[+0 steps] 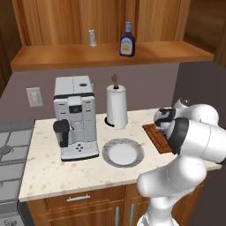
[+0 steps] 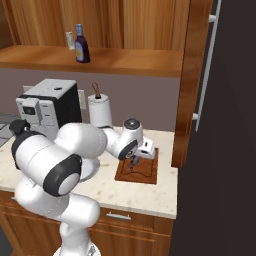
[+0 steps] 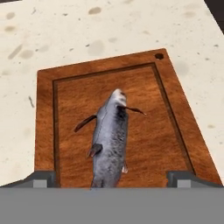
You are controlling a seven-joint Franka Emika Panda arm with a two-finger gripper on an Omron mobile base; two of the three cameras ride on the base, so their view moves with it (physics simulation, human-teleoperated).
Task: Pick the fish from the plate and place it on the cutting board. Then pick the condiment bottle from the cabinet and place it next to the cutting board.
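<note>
The fish (image 3: 109, 140) lies on the cutting board (image 3: 162, 131); the gripper (image 3: 112, 177) hovers above, fingers spread wide.

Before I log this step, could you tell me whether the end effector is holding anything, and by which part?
Nothing is held: the end effector stands open above the fish, which lies on the cutting board.

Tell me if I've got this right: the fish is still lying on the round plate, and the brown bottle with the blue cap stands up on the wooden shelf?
Not quite. The fish lies on the cutting board, as the hand view shows; the plate in the left base view holds nothing. The rest is right: the condiment bottle stands on the cabinet shelf.
</note>
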